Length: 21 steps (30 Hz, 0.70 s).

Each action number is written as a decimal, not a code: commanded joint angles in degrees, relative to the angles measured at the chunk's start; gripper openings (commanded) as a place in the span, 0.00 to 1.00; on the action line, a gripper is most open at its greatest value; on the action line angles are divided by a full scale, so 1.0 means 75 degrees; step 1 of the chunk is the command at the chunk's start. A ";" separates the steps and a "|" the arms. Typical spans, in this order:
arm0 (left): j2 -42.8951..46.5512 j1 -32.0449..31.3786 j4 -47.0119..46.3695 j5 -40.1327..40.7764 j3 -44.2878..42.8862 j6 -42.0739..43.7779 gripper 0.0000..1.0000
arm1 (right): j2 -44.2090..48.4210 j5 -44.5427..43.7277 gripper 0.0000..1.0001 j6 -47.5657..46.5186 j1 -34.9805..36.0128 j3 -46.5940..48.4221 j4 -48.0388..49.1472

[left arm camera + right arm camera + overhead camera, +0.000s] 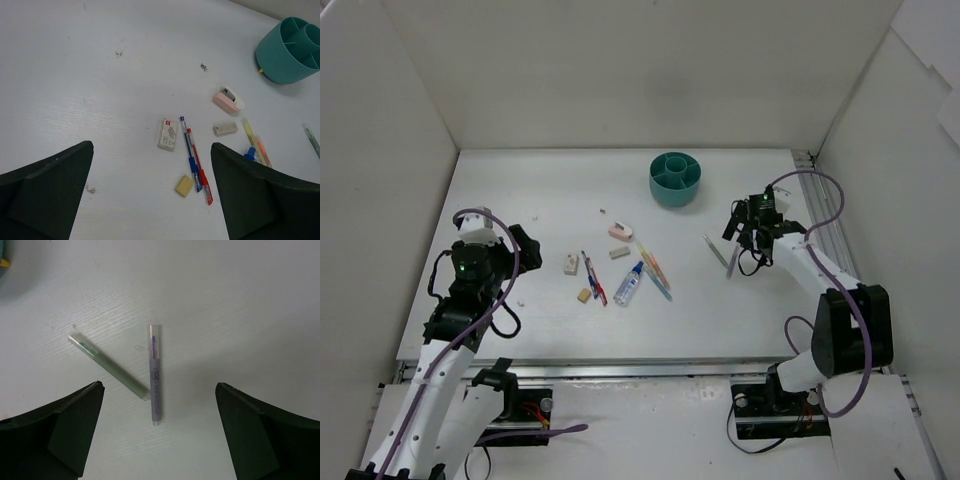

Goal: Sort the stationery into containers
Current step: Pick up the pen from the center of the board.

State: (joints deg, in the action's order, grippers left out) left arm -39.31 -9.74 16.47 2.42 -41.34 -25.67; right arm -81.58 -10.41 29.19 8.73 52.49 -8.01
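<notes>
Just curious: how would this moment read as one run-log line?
left gripper open, empty | right gripper open above green pen, grey pen | cup looks empty

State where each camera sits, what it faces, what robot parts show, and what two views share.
Top external: above and behind the bases, looking down on the table; both arms show.
Left wrist: on the left arm, facing pens, erasers and teal cup; its fingers show.
Right wrist: on the right arm, facing down at a green pen and a grey pen; its fingers show.
Shared: top and left wrist both show the teal cup.
</notes>
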 commanded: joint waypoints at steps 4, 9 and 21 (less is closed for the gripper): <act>-0.0196 0.0103 -0.0473 0.0030 -0.0148 -0.0034 1.00 | -0.1273 0.0006 0.80 0.0233 -0.0121 0.1156 -0.0138; -0.0325 0.0103 -0.0450 0.0123 -0.0148 -0.0023 1.00 | -0.2094 0.0205 0.70 0.0280 -0.0180 0.1474 -0.0291; -0.0372 0.0173 -0.0403 0.0276 -0.0207 0.0013 1.00 | -0.3150 0.0393 0.33 0.0268 -0.0274 0.1849 -0.0526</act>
State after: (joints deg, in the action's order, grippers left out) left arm -42.00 -8.86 16.47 3.49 -41.34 -25.67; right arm -105.19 -7.20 30.59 7.11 64.18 -10.63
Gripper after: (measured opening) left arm 0.996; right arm 0.352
